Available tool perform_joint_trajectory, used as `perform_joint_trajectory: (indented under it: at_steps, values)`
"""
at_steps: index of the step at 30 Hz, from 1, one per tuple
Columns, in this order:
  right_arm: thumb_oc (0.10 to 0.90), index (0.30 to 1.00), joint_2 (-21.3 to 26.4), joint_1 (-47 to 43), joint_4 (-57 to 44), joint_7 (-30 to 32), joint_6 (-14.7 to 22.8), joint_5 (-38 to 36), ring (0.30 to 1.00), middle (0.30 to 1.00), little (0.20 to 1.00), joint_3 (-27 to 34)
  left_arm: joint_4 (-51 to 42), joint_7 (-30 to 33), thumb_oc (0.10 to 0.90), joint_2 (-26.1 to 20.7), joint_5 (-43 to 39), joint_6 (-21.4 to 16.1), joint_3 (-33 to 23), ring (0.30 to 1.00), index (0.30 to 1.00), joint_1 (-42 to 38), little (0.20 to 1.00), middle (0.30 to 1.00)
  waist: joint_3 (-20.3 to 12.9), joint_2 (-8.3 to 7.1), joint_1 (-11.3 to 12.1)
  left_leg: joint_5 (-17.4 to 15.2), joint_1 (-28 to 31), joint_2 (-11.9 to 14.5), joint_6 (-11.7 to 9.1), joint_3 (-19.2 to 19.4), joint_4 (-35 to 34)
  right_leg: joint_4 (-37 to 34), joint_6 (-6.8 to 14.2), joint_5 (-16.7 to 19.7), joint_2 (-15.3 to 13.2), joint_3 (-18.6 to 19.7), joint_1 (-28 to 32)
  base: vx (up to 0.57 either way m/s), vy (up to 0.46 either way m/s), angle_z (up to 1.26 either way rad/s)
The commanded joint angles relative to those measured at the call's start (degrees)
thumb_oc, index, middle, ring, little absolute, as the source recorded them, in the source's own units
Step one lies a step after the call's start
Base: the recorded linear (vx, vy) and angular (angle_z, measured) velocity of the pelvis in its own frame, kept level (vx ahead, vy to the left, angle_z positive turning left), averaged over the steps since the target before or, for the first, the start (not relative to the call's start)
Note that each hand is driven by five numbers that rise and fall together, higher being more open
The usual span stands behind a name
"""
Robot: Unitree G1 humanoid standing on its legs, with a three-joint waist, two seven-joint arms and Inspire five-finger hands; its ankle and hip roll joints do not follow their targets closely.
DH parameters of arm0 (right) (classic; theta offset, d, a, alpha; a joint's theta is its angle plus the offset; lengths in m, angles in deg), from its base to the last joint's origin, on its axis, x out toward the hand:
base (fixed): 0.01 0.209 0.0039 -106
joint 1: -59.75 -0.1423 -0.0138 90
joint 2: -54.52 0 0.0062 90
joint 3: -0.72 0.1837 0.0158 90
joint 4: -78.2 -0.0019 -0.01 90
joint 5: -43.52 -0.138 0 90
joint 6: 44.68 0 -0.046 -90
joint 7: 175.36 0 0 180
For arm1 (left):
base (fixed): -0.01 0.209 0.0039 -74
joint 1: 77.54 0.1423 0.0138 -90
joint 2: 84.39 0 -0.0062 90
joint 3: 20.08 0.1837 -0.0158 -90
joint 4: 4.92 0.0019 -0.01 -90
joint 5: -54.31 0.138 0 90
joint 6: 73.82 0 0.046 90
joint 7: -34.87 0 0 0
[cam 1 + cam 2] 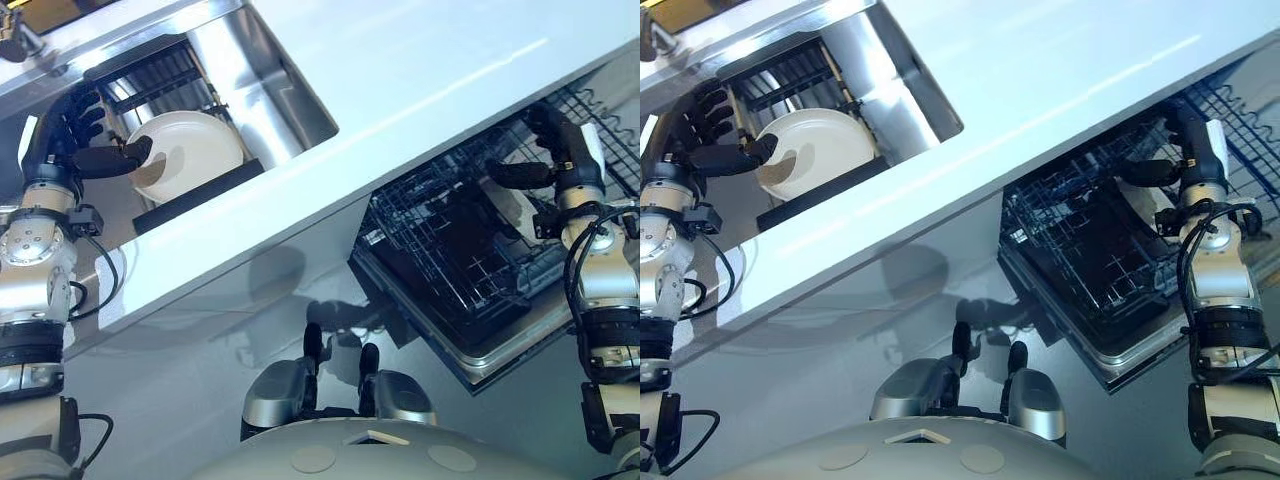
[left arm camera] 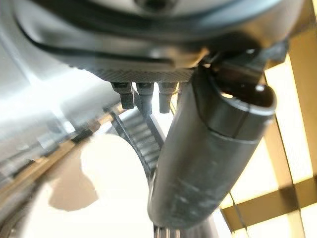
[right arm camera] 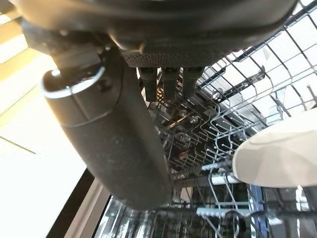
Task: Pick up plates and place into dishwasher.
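At about ten o'clock in the head views, the left hand (image 1: 75, 140) hangs over the sink (image 1: 290, 95), its fingers loosely spread and holding nothing, the thumb stretched out toward three o'clock so that its tip lies over the near rim of a cream plate (image 1: 195, 150). The plate sits in the sink basin on a dark rack (image 1: 160, 75), tilted a little, with a shadow patch across its face; whether the thumb actually touches the plate cannot be told. A pale countertop (image 1: 400, 90) runs diagonally from eight o'clock to two o'clock across the middle. Below it, at four o'clock, the dishwasher (image 1: 500, 350) stands open with its wire basket (image 1: 450, 240) pulled out. At three o'clock the right hand (image 1: 550, 160) hovers above the basket, fingers apart and relaxed, gripping nothing. Just beside it in the basket rests a second plate (image 3: 277, 158), pale and standing among the wire prongs.
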Motion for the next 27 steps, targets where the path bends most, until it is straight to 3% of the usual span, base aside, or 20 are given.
perform_joint_trajectory:
  at_steps: [1,8,14,20,27]
  values:
    - [0.800,0.900,3.7,1.9,-4.8,-1.6,7.1,-1.3,0.900,0.900,0.900,1.6,3.5,0.4,0.800,-5.5,4.3,-3.5,-1.3,0.900,0.900,-3.1,0.900,0.900,-12.6,0.86,-2.7,-11.4,-0.2,-0.8,-1.2,1.0,7.1,5.3,2.6,-4.5,0.1,-0.3,-3.1,0.05,0.177,-0.27]
    - [0.800,0.900,2.8,5.9,-6.6,-7.7,6.8,-1.5,0.900,0.900,0.900,1.6,6.4,2.9,0.800,-7.4,9.6,-3.2,-0.6,0.900,0.900,-4.5,0.900,0.900,-11.9,0.80,-4.4,-12.5,-0.5,-1.5,-0.2,3.7,8.5,5.1,4.1,-2.7,-0.6,1.7,-4.7,0.06,0.167,-0.21]
    - [0.800,0.900,2.5,7.7,-7.3,-10.5,6.3,-2.1,0.900,0.900,0.900,0.8,10.3,3.4,0.800,-10.3,13.8,0.8,1.7,0.900,0.900,-6.7,0.900,0.900,-9.8,1.18,-5.5,-12.7,-2.5,-1.8,0.4,5.2,9.5,5.5,4.9,-1.1,-1.0,3.1,-7.9,0.02,0.141,-0.21]
    - [0.800,0.900,4.3,7.0,-7.6,-11.0,6.3,-3.3,0.900,0.900,0.900,0.4,15.0,-0.7,0.800,-14.2,19.5,6.4,5.6,0.900,0.900,-9.3,0.900,0.900,-4.9,0.84,-6.6,-13.4,-7.3,-2.3,1.0,6.6,13.4,6.7,5.4,0.8,-1.3,5.0,-12.9,-0.08,0.108,-0.19]
    - [0.800,0.900,5.0,7.1,-7.9,-11.9,7.1,-3.6,0.900,0.900,0.900,-0.6,18.5,-7.8,0.800,-17.2,22.2,12.6,7.6,0.900,0.900,-10.4,0.900,0.900,-2.4,0.14,-6.5,-13.9,-10.8,-2.5,1.2,7.4,17.0,6.9,5.7,2.5,-1.7,6.0,-15.3,-0.03,0.051,-0.08]
